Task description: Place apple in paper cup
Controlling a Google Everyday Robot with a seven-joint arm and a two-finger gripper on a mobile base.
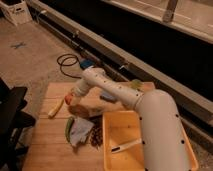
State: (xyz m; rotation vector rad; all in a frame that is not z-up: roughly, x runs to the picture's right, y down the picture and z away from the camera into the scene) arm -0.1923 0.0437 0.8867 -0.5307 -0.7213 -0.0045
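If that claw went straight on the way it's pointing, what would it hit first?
The gripper points down at the left part of the table. The apple sits right at its tip, so probably that first, then the tabletop beneath. Depth is hard to judge here.
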